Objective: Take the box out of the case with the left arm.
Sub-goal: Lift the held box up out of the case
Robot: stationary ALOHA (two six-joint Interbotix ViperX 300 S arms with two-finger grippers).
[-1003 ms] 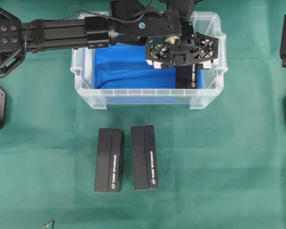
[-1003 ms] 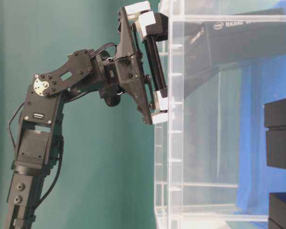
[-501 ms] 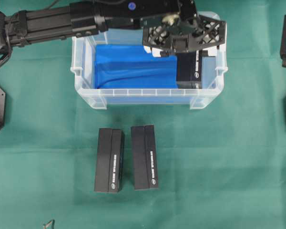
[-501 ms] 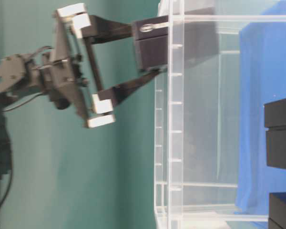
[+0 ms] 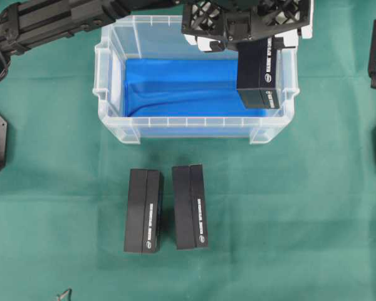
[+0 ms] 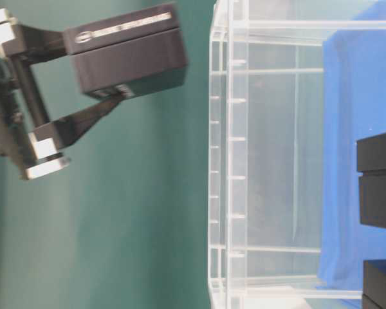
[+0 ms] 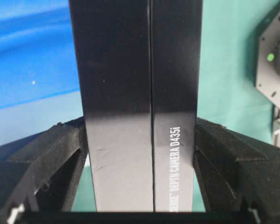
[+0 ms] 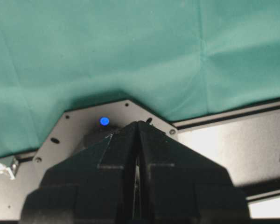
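A green cloth [image 5: 288, 207] covers the whole work surface. Above it, the left gripper [image 5: 250, 28] is clamped on a black box [image 5: 261, 74], its fingers [image 7: 51, 158] pressed against the two long sides, as the left wrist view shows close up along with the white lettering on the box. From overhead the box sits toward 1 o'clock, over the right end of the case [image 5: 113, 119], long axis running 12 to 6 with the free end toward 6. Only the table-level view shows that the box [image 6: 125, 55] hangs entirely clear of the case [image 6: 228, 161], off to the 10 o'clock side of its rim, slightly tilted. A blue cloth [image 5: 175, 88] lines the case bottom. Two more black boxes [image 5: 143, 211] [image 5: 190, 206] lie side by side on the green cloth at 6 o'clock from the case. The right wrist view shows the right gripper [image 8: 136, 186] with its jaws together, holding nothing.
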